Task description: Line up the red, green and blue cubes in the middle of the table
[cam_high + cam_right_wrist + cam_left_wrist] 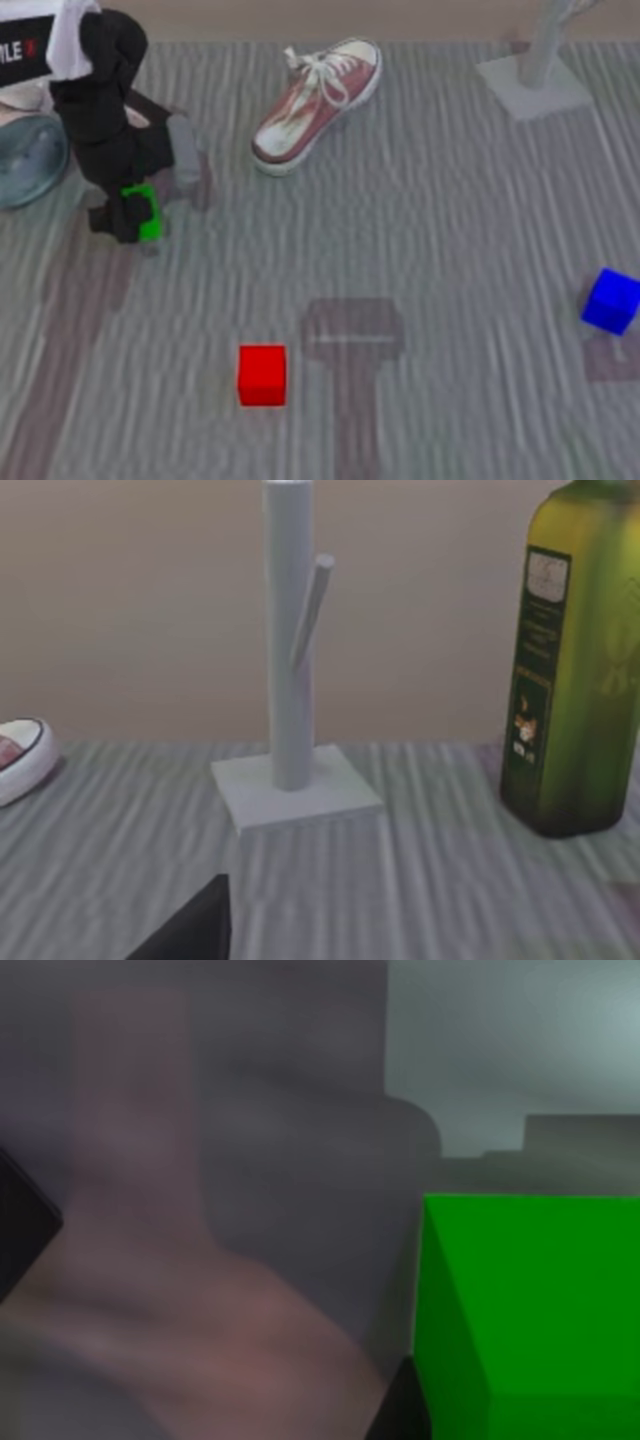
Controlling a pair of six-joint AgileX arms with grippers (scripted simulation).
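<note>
Left gripper (135,215) jaws closed on green cube (146,212), far left; next carry beside red cube (262,375). Right jaws: can't tell.

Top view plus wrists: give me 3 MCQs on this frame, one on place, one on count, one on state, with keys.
1. Where is the blue cube?
A. by the table's right edge
B. next to the sneaker
C. in the left claw

2. How many cubes lie free on the table?
A. one
B. two
C. three

3. What is the left claw doing?
A. hanging open over the red cube
B. parked off the table
C. shut on the green cube

Answers:
1. A: it sits far right in the top view.
2. B: the red cube and blue cube lie free.
3. C: the green cube shows between its fingers.
</note>
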